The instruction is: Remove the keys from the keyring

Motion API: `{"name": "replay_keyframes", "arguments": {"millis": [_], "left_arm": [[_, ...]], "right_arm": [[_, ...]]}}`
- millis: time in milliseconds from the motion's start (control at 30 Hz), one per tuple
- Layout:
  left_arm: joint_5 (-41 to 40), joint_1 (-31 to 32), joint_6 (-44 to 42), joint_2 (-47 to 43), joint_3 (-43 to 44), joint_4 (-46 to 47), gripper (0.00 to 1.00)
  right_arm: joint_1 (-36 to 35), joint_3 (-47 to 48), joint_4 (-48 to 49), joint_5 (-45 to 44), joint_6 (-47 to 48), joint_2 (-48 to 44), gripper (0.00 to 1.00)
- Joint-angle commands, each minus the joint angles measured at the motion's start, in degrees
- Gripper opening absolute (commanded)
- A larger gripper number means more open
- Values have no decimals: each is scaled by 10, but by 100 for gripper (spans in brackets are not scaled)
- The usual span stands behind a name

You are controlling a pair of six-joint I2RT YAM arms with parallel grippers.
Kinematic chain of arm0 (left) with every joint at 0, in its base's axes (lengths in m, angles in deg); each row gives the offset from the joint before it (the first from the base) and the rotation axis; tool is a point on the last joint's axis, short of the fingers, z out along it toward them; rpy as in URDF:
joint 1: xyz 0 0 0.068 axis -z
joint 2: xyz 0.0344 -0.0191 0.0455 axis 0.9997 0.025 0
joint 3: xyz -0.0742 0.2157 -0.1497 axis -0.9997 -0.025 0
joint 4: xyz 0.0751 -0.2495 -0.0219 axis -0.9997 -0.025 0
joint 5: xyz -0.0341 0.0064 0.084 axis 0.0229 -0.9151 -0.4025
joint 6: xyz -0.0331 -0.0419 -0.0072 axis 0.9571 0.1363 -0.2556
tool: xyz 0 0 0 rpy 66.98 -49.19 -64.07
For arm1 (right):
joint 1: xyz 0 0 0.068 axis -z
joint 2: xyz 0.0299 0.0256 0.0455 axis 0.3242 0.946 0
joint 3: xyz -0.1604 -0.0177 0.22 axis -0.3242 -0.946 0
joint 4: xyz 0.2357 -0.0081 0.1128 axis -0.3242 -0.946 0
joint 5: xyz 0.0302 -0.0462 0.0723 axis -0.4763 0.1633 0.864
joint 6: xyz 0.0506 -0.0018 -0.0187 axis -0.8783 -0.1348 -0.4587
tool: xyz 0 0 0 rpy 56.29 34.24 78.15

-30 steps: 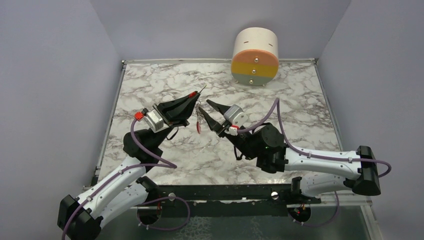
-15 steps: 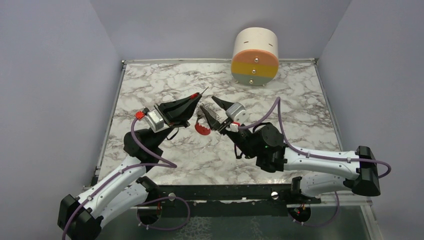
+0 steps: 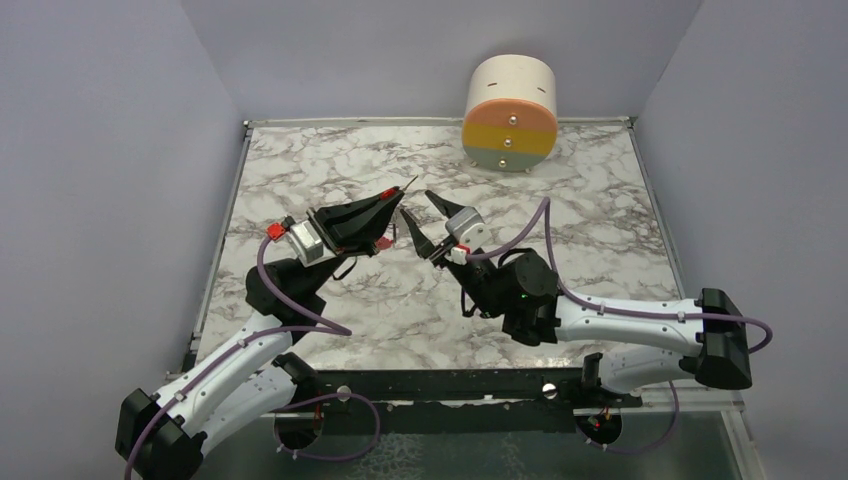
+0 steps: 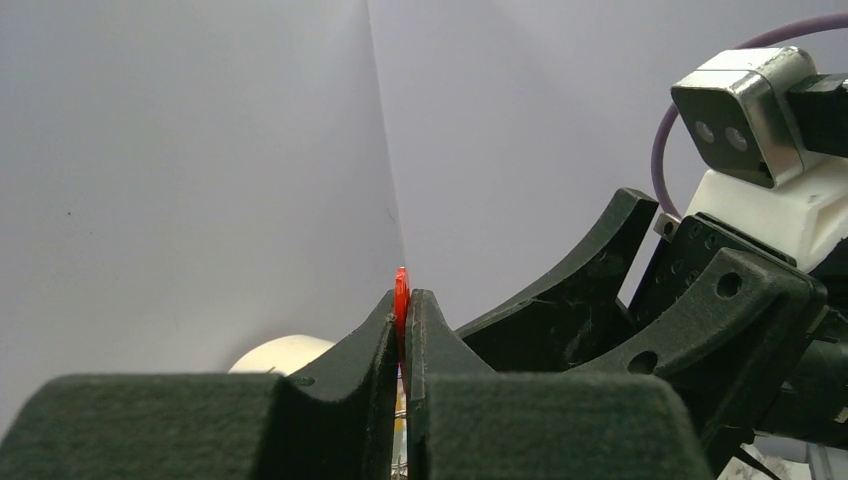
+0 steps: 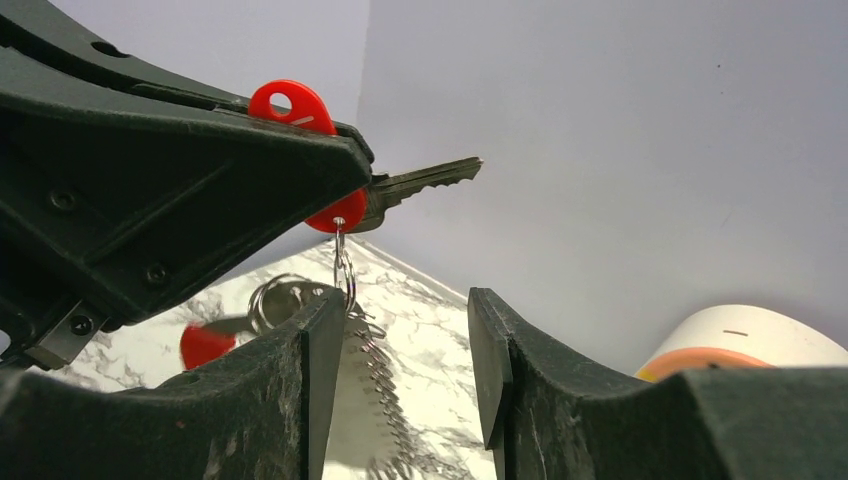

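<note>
My left gripper (image 3: pixel 392 198) is shut on the red-headed key (image 5: pixel 296 104), held above the table. Its silver blade (image 5: pixel 424 180) sticks out past the fingertips. In the left wrist view the red head (image 4: pixel 401 291) shows edge-on between the closed tips (image 4: pixel 402 312). A thin ring (image 5: pixel 342 262) hangs from the key, and the silver chain (image 5: pixel 378 372) drops from it. A second ring (image 5: pixel 272 298) and a blurred red piece (image 5: pixel 204 345) hang lower left. My right gripper (image 5: pixel 404 385) is open, with the chain just beyond its fingertips, close to the left one. The dark-headed key is not visible.
A white drum with orange, yellow and green bands (image 3: pixel 510 112) lies on its side at the back of the marble table (image 3: pixel 600 210). The right arm's gripper and wrist camera (image 4: pixel 742 118) fill the right of the left wrist view. Grey walls enclose the table.
My right gripper has moved a little sideways and down. The red clip swung left under the left gripper. The left gripper has kept still with the key.
</note>
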Motion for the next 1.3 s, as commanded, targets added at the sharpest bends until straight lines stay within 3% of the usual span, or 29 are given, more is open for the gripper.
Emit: {"name": "replay_keyframes", "arguments": {"millis": [0, 1000, 1267], "left_arm": [[15, -1, 13, -8, 19, 37, 4], [20, -1, 56, 12, -1, 92, 4], [20, -1, 66, 16, -3, 106, 4]], "right_arm": [[2, -11, 57, -28, 23, 15, 49], [2, -7, 188, 1, 61, 56, 44], [2, -6, 219, 17, 70, 67, 38]]}}
